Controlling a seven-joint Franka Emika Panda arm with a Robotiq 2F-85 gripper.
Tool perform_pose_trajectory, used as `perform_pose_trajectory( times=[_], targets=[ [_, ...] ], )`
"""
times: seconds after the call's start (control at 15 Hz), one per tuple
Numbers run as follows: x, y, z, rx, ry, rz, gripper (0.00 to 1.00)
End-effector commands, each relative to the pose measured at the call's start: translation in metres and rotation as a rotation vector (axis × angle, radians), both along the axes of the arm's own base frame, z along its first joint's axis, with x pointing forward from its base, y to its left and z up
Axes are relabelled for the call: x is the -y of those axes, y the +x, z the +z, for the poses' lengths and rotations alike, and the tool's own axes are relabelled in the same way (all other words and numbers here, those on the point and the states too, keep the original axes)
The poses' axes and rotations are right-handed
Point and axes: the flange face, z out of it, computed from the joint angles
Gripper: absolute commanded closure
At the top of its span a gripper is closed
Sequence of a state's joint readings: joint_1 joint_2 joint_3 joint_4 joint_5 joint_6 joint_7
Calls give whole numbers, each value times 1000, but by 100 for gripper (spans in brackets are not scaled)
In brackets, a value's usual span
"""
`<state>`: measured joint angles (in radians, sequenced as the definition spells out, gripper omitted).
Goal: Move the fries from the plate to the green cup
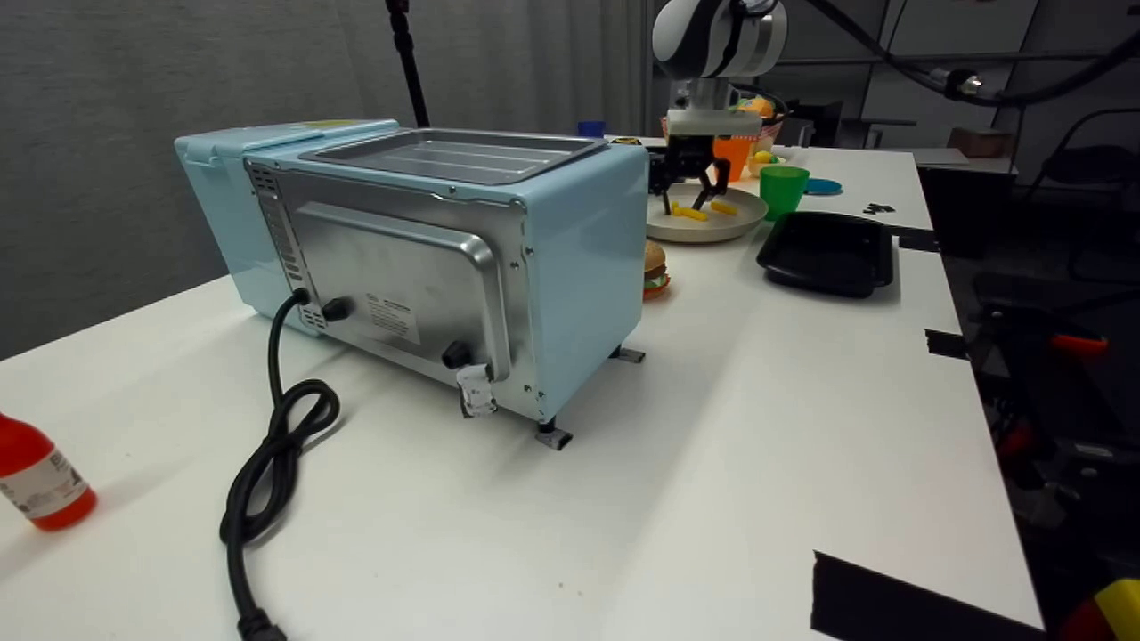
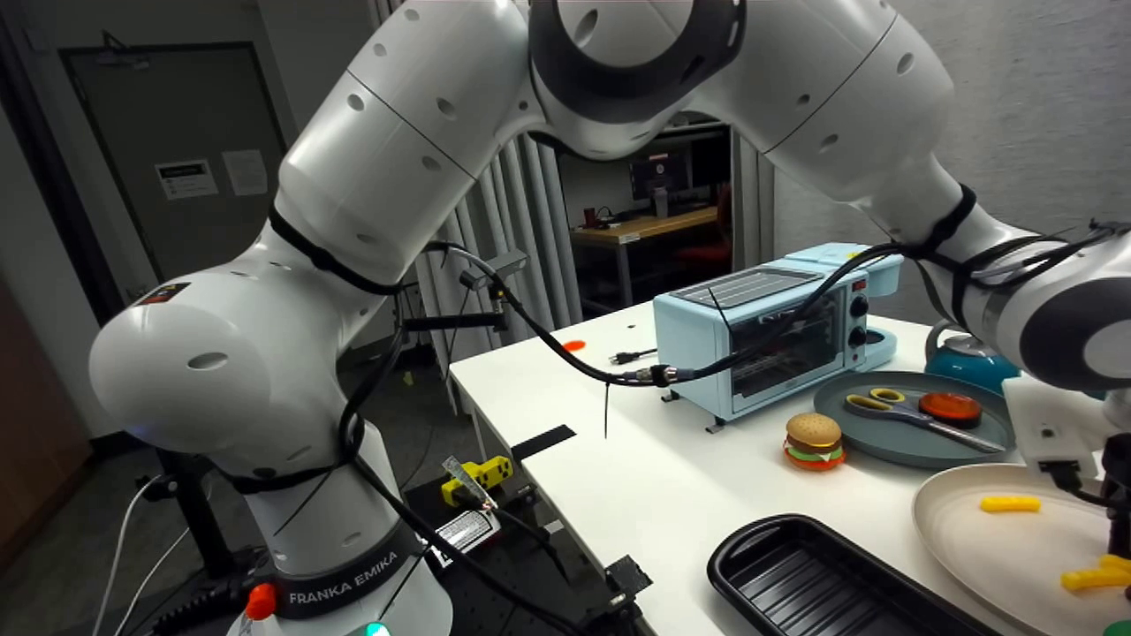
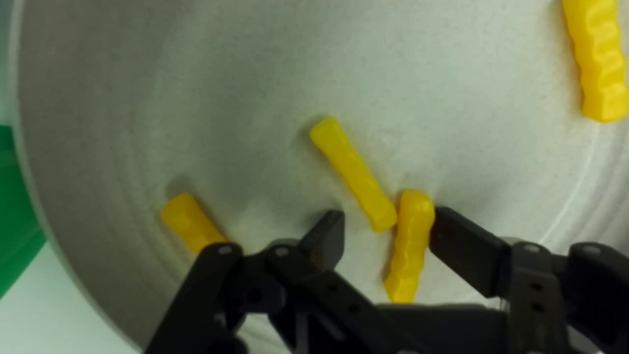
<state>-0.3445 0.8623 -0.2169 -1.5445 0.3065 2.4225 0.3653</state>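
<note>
The jaws of the gripper [image 3: 383,233] stood apart, low over the pale plate [image 3: 245,98], and one fry [image 3: 412,246] lay between them. In the wrist view that fry ran close along the jaw on the right; whether the two touched could not be told, but a gap showed between it and the jaw on the left. A second fry [image 3: 353,173] slanted away ahead of the jaws, its near end just beside the first. A third fry [image 3: 191,221] sat left of them, its end hidden by the gripper, and a fourth fry [image 3: 600,64] lay ahead and to the right, well apart. All four were on the plate.

The green cup [image 1: 783,191] stood upright just beside the plate, to the right of the jaws in an exterior view, with the black tray [image 1: 826,255] nearer the camera than either. FRANKA EMIKA could be read on the dark band [image 2: 346,576] round the foot of the arm [image 2: 380,177], well apart from the jaws. Left of the jaws in an exterior view, and nearer the camera, the light blue toaster oven [image 1: 419,276] carried a back label [image 1: 393,319] with print too small to make out. Farther left, a red bottle [image 1: 22,445] bore a white label [image 1: 43,485] too blurred to read.
</note>
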Motion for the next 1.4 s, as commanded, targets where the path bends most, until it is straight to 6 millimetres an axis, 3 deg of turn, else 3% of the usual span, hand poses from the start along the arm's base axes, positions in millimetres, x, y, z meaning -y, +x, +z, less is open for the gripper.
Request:
perform_pose_trajectory(
  times=[0.0,0.2,0.8,1.33],
  targets=[
    [-3,-5,-7,-8,-21,17,79],
    [-4,-6,-9,-8,-25,15,99],
    [-5,-3,-7,-2,-34,31,100],
    [8,0,37,184,-155,122,100]
  ],
)
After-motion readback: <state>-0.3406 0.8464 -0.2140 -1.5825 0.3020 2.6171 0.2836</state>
